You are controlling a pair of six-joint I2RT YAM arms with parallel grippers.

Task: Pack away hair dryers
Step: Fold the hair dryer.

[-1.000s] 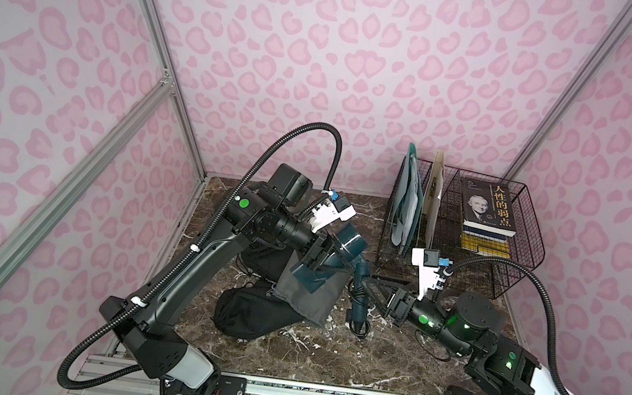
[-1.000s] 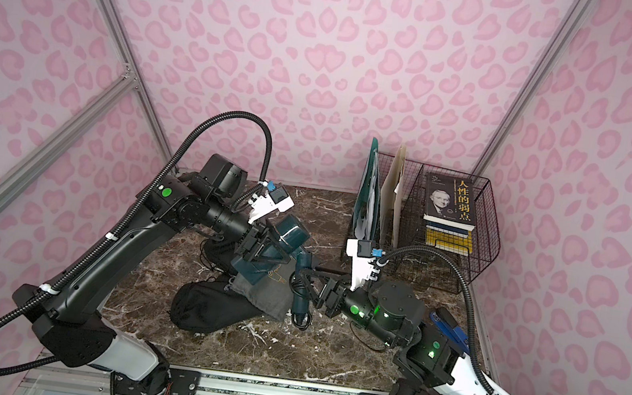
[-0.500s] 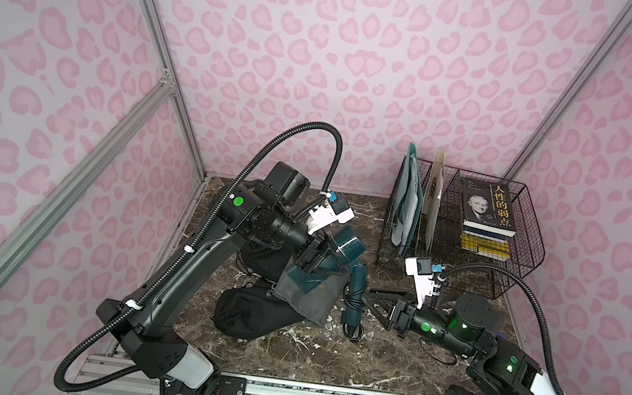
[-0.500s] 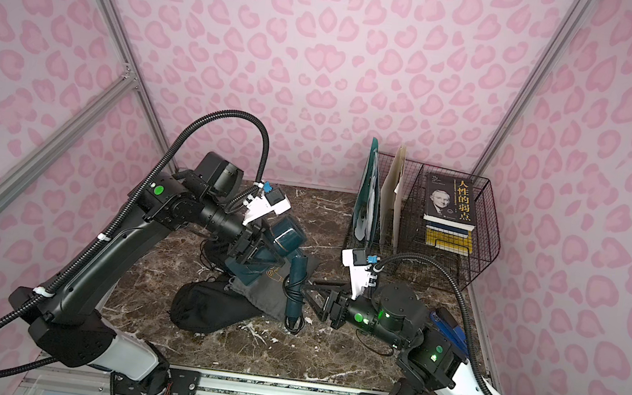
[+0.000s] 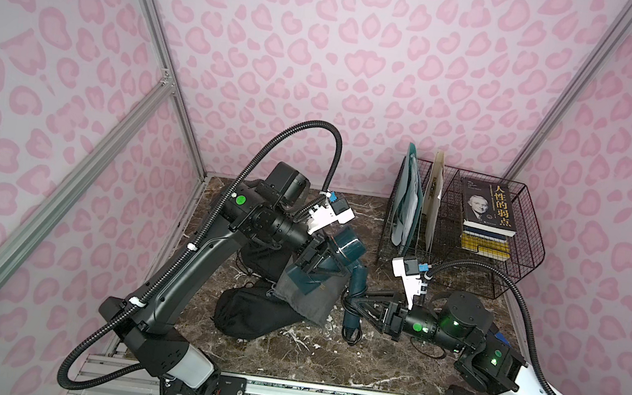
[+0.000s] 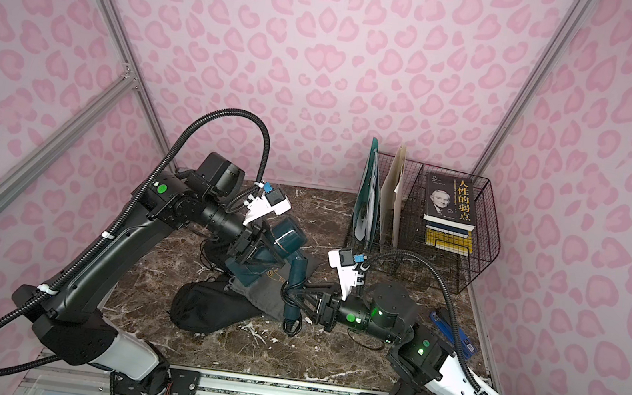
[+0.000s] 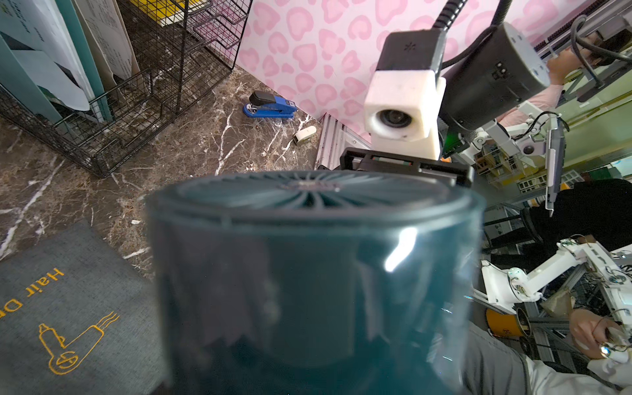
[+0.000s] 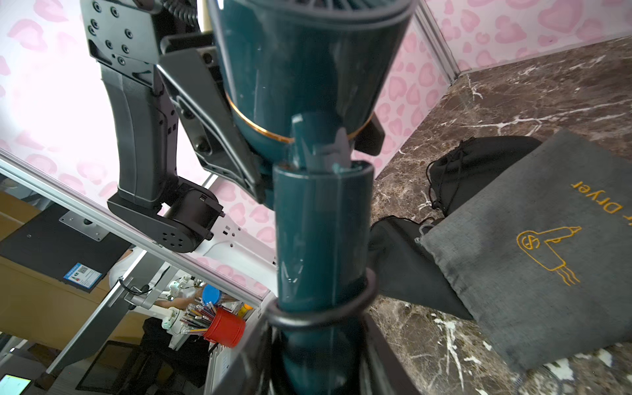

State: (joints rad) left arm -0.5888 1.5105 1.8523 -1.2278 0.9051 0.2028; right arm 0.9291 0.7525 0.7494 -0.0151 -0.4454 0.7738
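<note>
A dark teal hair dryer (image 5: pixel 345 249) hangs tilted above the table, its handle (image 5: pixel 357 282) pointing toward the front. My left gripper (image 5: pixel 323 264) is shut on the barrel, and its fingers (image 8: pixel 212 119) press both sides near the thin gold band. My right gripper (image 5: pixel 352 302) is shut on the lower handle (image 8: pixel 321 232), just under a black cord loop (image 8: pixel 321 318). In the left wrist view the dryer's barrel (image 7: pixel 307 256) fills the lower middle of the frame and hides the jaws. Below lies a grey pouch (image 5: pixel 304 297) with gold "Hair Dryer" print, overlapping a black pouch (image 5: pixel 251 315).
A wire basket (image 5: pixel 524 253) at the back right holds stacked books (image 5: pixel 488 214) and upright folders (image 5: pixel 406 203). A blue stapler (image 6: pixel 451 331) lies by the right wall behind my right arm. A second black pouch (image 8: pixel 478 160) sits beyond the grey one.
My right gripper's jaws have narrowed around the dryer's handle. The left arm keeps its hold on the barrel and has shifted only slightly.
</note>
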